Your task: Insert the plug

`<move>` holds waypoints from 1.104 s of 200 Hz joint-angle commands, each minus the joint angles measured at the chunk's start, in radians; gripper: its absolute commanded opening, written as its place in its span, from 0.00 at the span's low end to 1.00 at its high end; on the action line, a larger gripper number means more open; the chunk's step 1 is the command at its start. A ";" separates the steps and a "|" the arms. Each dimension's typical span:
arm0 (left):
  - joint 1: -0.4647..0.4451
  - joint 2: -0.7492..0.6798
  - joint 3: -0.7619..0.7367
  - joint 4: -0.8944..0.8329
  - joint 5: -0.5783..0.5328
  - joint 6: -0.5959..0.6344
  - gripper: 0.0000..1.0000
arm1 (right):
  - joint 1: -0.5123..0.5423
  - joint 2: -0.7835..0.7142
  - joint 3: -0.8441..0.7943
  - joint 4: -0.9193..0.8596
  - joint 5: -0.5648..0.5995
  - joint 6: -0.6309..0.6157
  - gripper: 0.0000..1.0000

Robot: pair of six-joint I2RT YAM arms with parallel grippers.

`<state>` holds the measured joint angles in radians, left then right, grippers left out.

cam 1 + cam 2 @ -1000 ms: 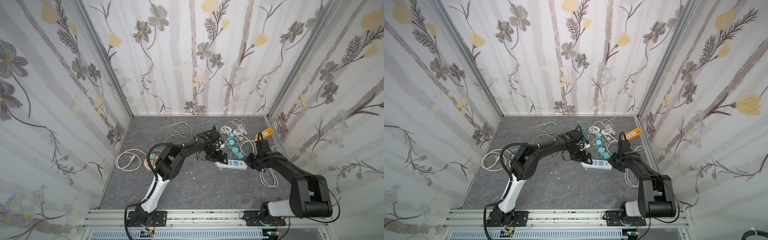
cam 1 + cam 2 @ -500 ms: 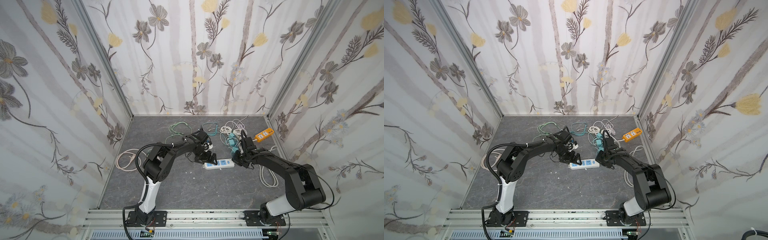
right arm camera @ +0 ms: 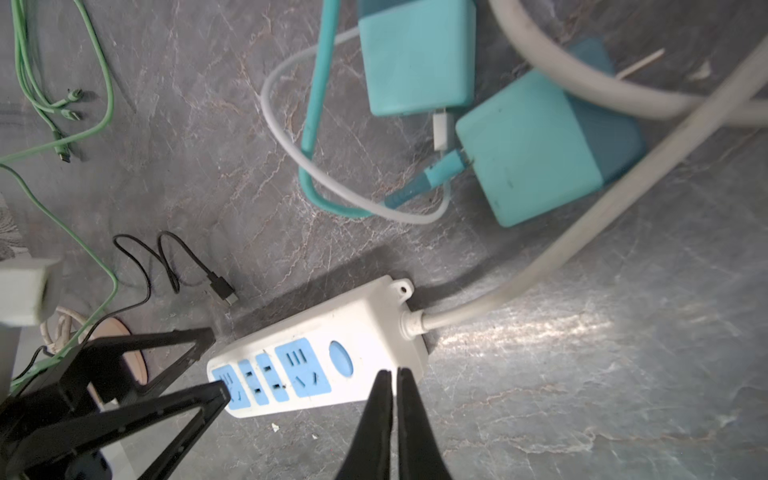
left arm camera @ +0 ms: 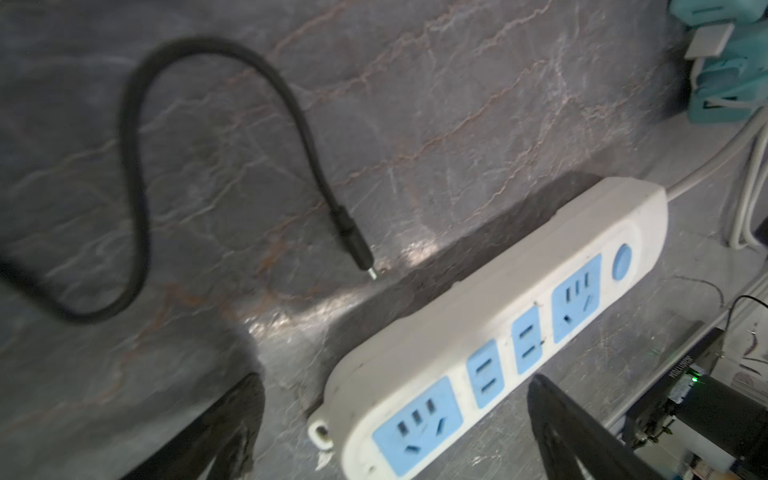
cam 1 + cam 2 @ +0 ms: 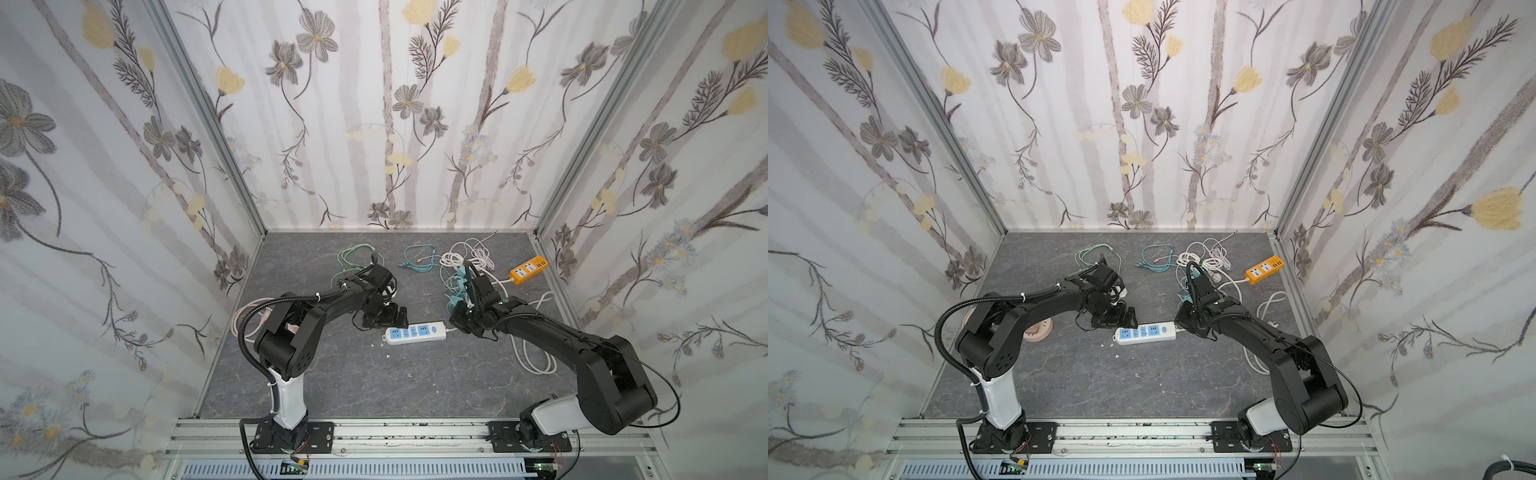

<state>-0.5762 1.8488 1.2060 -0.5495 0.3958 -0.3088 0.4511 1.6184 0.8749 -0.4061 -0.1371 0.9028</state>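
Left wrist view: power strip (image 4: 498,332), white with blue sockets, lies flat, face up. Its end socket sits between the wide-open jaws of left gripper (image 4: 395,382); nothing gripped, contact cannot tell. Black USB cable (image 4: 353,237) loose just beside strip. Risk, my read: strip is not clamped, so a push into a socket could skid or swing it on the slick top.

Right wrist view: right gripper (image 3: 392,374) jaws pinched together, empty, by the switch end of strip. Teal adapters (image 3: 536,145), two, lie near, unheld, leads at their ports looping over each other. Strip's white cord (image 3: 519,282) runs right past them. Likely the plug meant, cannot be sure which one. Risk: lifting one drags the other or snags the cord. Jaws must open first or they just shove it.

Top views: strip at frame centre, left gripper at its left end, right gripper (image 5: 455,323) at its right end, adapters just above that. Orange strip (image 5: 528,270) upper right, green cables (image 5: 353,257) upper centre, both well apart. Tabletop (image 5: 1100,386) dark grey marble-look, smooth, flat. Walls (image 5: 1142,104) floral paper on three sides. Metal rail (image 5: 1142,432) along bottom edge.
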 commanded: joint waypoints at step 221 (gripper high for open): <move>-0.043 -0.158 -0.118 0.019 -0.055 0.013 1.00 | -0.122 -0.116 -0.016 -0.042 0.141 -0.132 0.58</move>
<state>-0.6209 1.6806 1.0397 -0.5472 0.3717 -0.3164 0.3801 1.5608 0.8616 -0.4629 -0.1204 0.7597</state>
